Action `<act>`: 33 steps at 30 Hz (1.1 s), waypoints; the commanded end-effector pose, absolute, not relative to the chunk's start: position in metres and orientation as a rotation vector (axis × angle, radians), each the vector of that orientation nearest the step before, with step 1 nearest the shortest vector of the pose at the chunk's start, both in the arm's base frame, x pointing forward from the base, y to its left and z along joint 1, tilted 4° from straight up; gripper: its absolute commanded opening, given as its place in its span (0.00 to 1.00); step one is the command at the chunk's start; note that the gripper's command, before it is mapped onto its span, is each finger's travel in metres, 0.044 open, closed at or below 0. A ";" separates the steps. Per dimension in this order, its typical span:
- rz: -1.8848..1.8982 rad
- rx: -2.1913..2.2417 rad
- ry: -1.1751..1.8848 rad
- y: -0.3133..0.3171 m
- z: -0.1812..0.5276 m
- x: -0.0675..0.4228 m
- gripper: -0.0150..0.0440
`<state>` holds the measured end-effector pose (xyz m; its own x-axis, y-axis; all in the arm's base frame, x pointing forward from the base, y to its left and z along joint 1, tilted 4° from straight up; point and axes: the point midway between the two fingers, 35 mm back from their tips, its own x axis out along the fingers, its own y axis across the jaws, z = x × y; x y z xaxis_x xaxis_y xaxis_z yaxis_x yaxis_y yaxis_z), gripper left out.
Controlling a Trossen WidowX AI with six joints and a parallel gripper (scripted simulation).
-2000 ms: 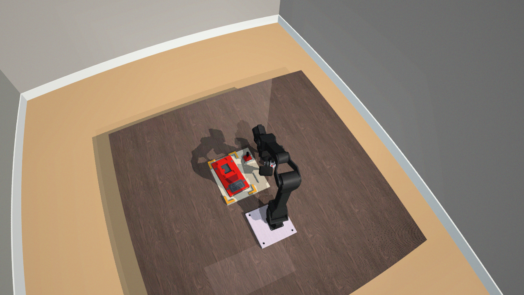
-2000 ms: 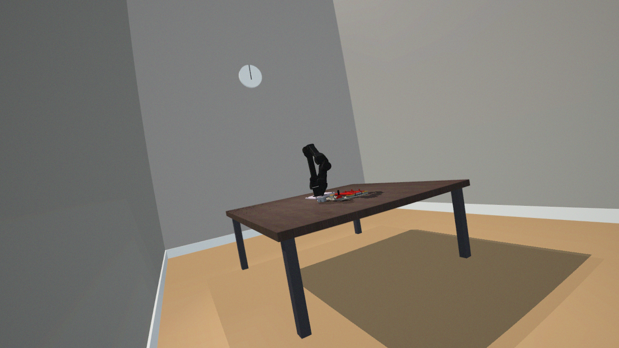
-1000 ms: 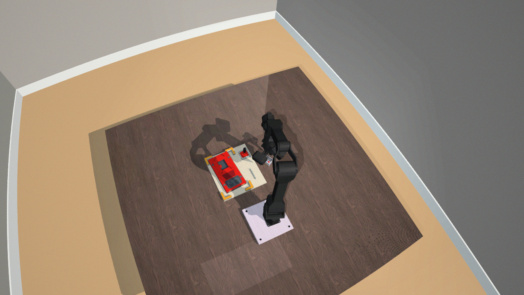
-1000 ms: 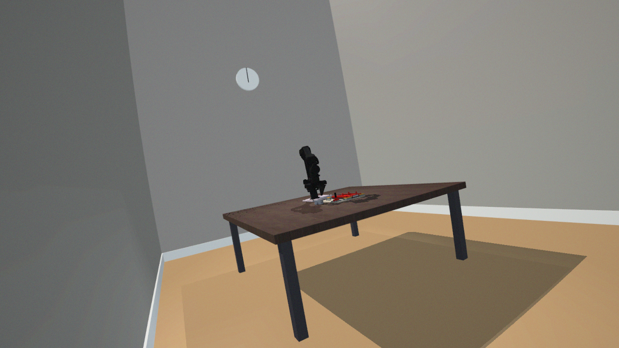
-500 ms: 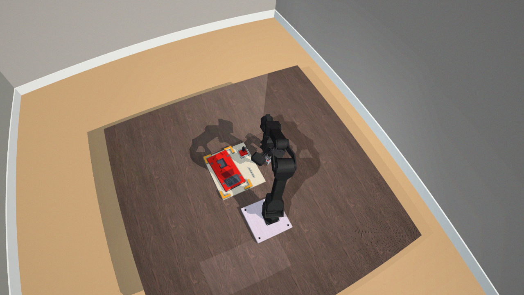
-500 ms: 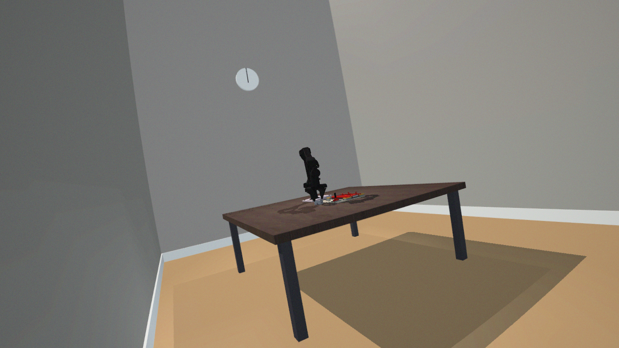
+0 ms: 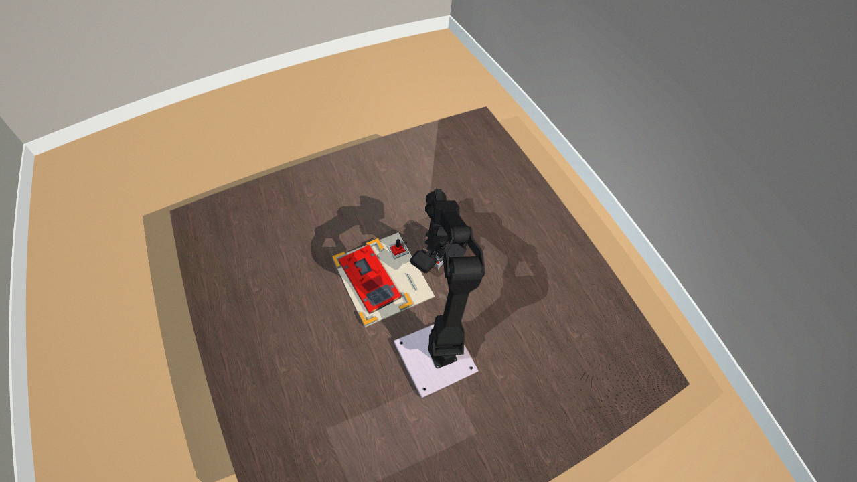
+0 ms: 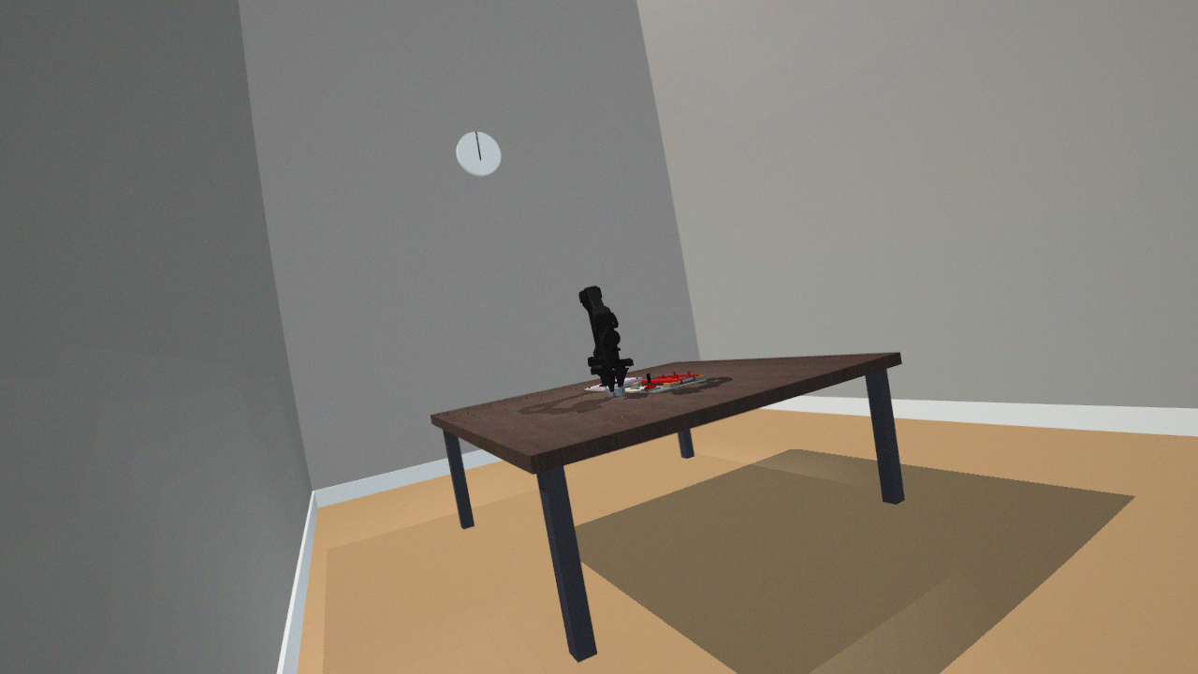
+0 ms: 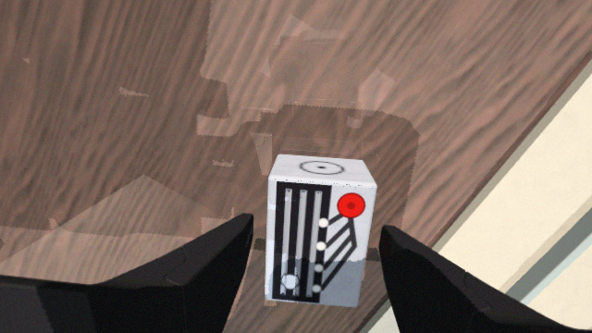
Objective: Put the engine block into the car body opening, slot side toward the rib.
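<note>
The engine block [image 9: 319, 231] [image 7: 439, 259] is a small white box with black stripes and a red dot. It stands on the wooden table just off the edge of the cream board [image 9: 532, 185] [image 7: 419, 284]. My gripper [image 9: 316, 230] [image 7: 428, 260] [image 8: 617, 387] is low over the block, one black finger on each side. A narrow gap shows between each finger and the block, so the gripper is open. The red car body [image 7: 368, 278] [image 8: 670, 381] lies on the board to the left, with its dark opening [image 7: 362, 265] near the far end.
A small red and black part on a grey stand [image 7: 397, 246] sits at the board's far corner, close to the gripper. A thin grey bar [image 7: 411, 281] lies on the board. Orange corner brackets [image 7: 369, 319] frame the car body. The arm's white base plate [image 7: 419, 365] is nearer the camera.
</note>
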<state>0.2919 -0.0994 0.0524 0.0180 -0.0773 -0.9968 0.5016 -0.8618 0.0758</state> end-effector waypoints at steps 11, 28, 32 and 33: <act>-1.893 1.892 0.439 -0.099 0.054 0.293 0.30; -1.892 1.893 0.439 -0.097 0.106 0.299 0.25; -1.892 1.893 0.439 -0.096 0.119 0.298 0.25; -1.892 1.893 0.439 -0.096 0.122 0.298 0.25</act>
<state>0.2981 -0.0971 0.1121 0.0142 -0.0754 -0.9971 0.5115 -0.8563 0.0720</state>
